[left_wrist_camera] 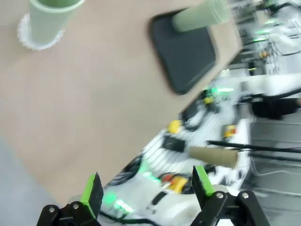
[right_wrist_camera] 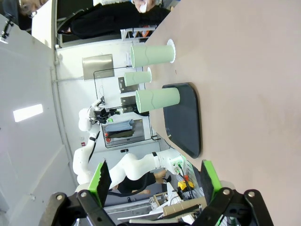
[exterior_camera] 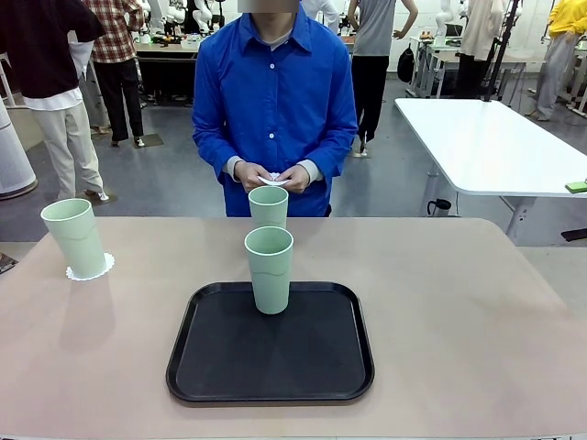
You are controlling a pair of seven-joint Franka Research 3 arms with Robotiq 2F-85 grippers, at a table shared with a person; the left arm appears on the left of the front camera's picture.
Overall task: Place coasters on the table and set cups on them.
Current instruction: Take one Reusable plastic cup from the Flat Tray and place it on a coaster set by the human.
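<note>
One cup [exterior_camera: 75,236] sits on its coaster [exterior_camera: 106,266], middle left; the person's hands [exterior_camera: 295,176] hold seemingly another coaster [exterior_camera: 272,180], probably laid next. The left gripper [left_wrist_camera: 148,188] and right gripper [right_wrist_camera: 155,176] gape wide, empty.

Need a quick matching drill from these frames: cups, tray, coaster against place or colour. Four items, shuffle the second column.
1. left cup
2. front cup
3. tray
4. loose coaster

A. black
B. in the person's hands
C. standing on the tray
D. on a coaster on the table

Pairs: 1-D, 2-C, 3-A, 4-B
</note>
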